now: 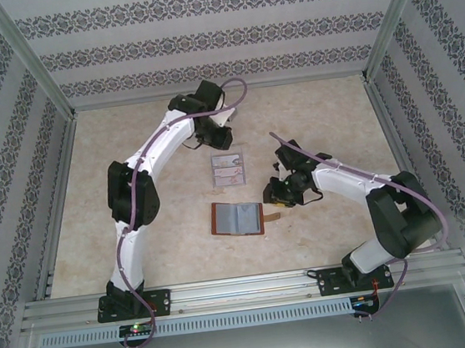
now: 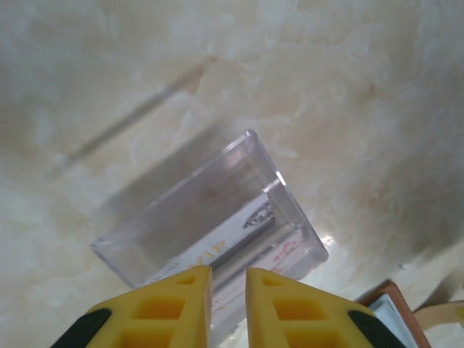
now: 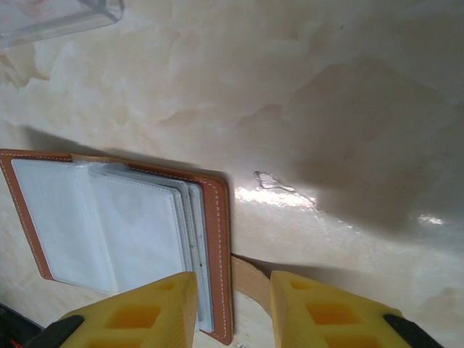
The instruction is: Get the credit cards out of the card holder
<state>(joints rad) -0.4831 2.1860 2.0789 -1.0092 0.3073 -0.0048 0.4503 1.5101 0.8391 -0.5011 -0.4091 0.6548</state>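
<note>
Overhead, the left gripper is seen with its fingers narrowly parted and empty, poised above the clear tray. Credit cards are laid in that tray, so part of the task is judged done. The right gripper is part open near the strap tab of the card holder, which is spread open near the tray. Whether cards are left in its sleeves cannot be told.

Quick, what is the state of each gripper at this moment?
Left gripper: fingers narrowly apart, holding nothing, above the clear tray.
Right gripper: part open, near the strap tab of the card holder; no grip seen.
</note>
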